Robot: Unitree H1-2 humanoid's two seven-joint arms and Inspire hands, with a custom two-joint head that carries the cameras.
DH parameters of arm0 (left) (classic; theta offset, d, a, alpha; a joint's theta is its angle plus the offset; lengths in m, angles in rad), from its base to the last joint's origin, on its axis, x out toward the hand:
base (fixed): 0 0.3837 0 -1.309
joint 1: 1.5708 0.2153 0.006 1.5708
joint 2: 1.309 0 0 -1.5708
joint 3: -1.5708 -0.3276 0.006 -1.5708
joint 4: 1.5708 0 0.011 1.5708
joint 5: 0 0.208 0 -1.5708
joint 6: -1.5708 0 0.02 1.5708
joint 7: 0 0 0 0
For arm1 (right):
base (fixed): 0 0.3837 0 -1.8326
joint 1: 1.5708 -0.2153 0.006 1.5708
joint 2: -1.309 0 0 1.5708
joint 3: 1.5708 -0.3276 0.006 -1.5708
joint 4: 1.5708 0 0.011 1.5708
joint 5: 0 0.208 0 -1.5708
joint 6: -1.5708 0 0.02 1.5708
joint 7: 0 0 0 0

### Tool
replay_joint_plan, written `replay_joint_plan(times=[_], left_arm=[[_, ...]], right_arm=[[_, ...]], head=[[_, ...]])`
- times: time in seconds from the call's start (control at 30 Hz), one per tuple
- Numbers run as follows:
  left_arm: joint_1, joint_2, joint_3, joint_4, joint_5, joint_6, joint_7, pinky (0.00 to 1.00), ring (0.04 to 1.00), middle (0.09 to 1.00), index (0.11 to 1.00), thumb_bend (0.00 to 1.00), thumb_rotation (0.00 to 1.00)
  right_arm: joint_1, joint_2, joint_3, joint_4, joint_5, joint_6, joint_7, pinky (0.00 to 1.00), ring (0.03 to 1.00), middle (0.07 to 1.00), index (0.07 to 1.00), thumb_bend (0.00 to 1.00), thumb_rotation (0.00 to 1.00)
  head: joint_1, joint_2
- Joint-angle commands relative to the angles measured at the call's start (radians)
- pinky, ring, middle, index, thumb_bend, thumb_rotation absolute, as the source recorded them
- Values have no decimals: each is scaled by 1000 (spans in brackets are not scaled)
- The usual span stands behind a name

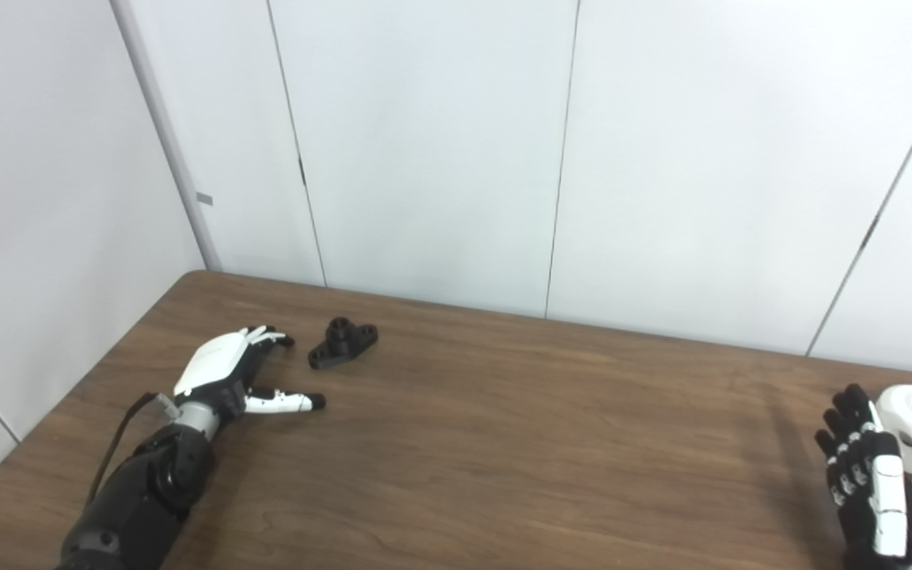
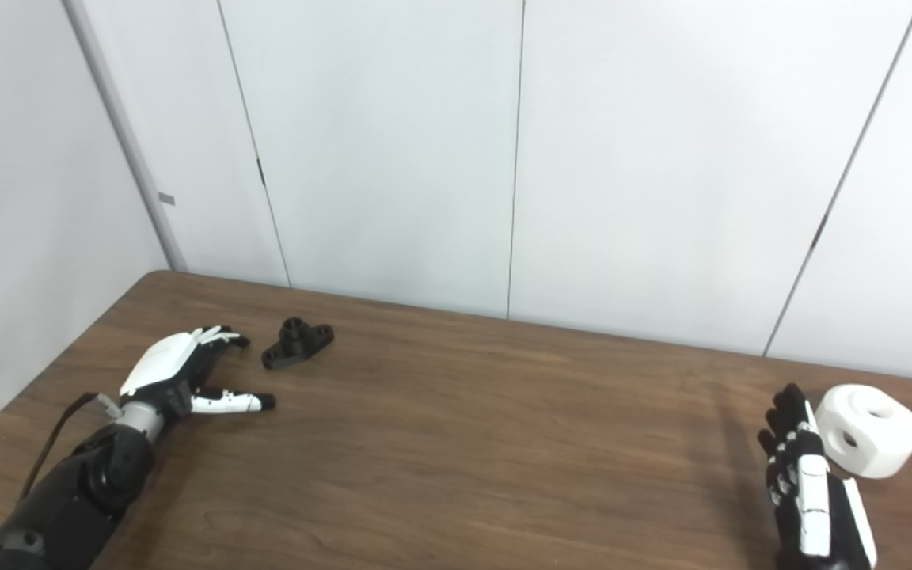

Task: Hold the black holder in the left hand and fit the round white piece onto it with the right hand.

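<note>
Reaching comes first here — neither part is held yet. The black holder [image 1: 343, 342] lies flat on the desk [image 1: 503, 443] near its far left corner, just beyond the left hand [image 1: 226, 368], whose fingers are spread and empty. The round white piece [image 2: 868, 430] sits at the desk's right side, just beside the right hand [image 2: 808, 483], which is likewise spread and holding nothing. To do this well, I judge the left hand should close on the holder's flat base, leaving its raised boss clear — then the right hand can grip the white piece by its rim, bore unobstructed.
</note>
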Motion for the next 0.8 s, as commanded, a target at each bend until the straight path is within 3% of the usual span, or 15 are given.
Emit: replay_joint_plan(times=[0.0, 0.4, 0.77], left_arm=[[-49, 35, -8, 9, -2, -5, -7, 1000, 1000, 963, 839, 948, 491], [-124, 25, -60, 141, 1, -54, 19, 1000, 987, 935, 810, 954, 520], [-163, 9, -92, 178, -10, -63, 13, 1000, 990, 933, 804, 943, 493]], right_arm=[[65, 16, 3, 17, 8, 4, 2, 1000, 1000, 1000, 1000, 325, 1000], [86, 25, 7, -34, -2, 23, -4, 1000, 1000, 1000, 1000, 309, 1000], [86, 42, 13, -48, -9, 39, -12, 1000, 1000, 1000, 1000, 340, 1000]], head=[[0, 4], [-15, 20], [-33, 21]])
